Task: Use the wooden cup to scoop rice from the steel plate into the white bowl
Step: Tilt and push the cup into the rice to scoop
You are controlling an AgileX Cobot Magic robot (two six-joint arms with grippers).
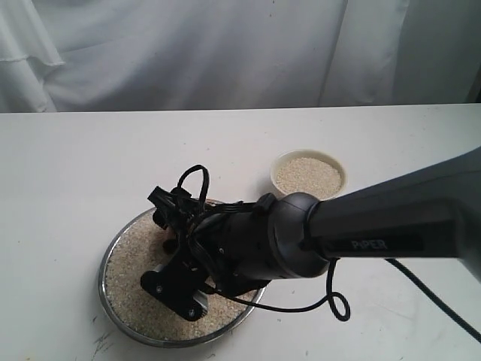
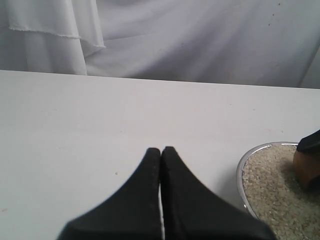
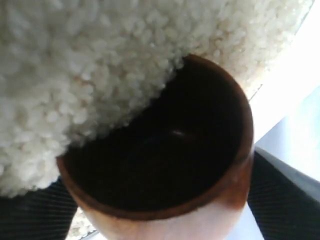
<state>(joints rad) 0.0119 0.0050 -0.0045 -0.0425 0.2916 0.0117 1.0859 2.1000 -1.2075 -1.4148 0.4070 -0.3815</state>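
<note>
Reaching across the white table [image 1: 75, 165] from the right of the exterior view, the right arm [image 1: 391, 218] angles down over the wide, shallow, shiny silver steel plate [image 1: 103, 280] near the front edge. The right gripper [image 3: 157, 210] stands wide, its black fingers [image 3: 285, 200] pressed on either side of the small, glossy reddish-brown wooden cup [image 3: 150, 165], which they hold firmly. The cup is tilted on its side, its dark mouth pushed against the heap of pale beige-white rice [image 3: 90, 75]; grains bank up along part of the rim, while the dark inside shows bare. In the exterior view the arm's wrist hides the cup.

Rice covers the plate's floor from rim to rim. Behind the plate and to its right, well apart from it, sits the small round cream-white bowl [image 1: 308, 174], already holding a level layer of rice.

The left gripper [image 2: 161, 152] hovers above bare tabletop beside the plate, its two black fingers pressed together and holding nothing. Pale draped cloth [image 1: 225, 53] hangs behind the table.
</note>
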